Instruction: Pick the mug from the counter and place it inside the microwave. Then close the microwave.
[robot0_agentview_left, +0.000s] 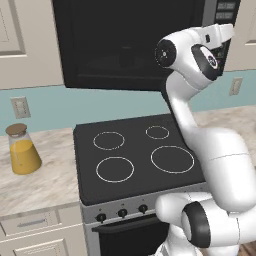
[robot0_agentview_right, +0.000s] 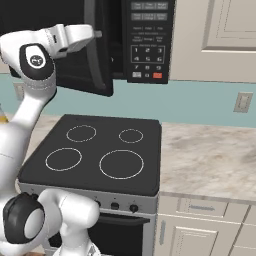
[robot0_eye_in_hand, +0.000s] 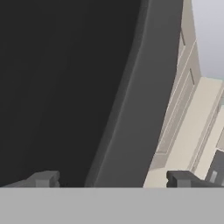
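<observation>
While end effector (robot0_eye_in_hand: 111, 179) gapes: one microwave (robot0_agentview_right: 120, 45), four burner rings (robot0_agentview_left: 115, 169)

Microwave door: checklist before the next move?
1. End effector open: ok, fingertips stand wide apart.
2. End effector empty: ok, nothing held between them.
3. Door of the large black box-shaped microwave shut: not ok, it stands ajar.
4. End effector touching the door: cannot tell; it is close to the door's edge.
5. Small black mug inside: cannot tell, the cavity is dark.
6. Cork-topped glass flask of orange liquid out of the arm's way: ok, upright on the beige marble counter, far left.
</observation>
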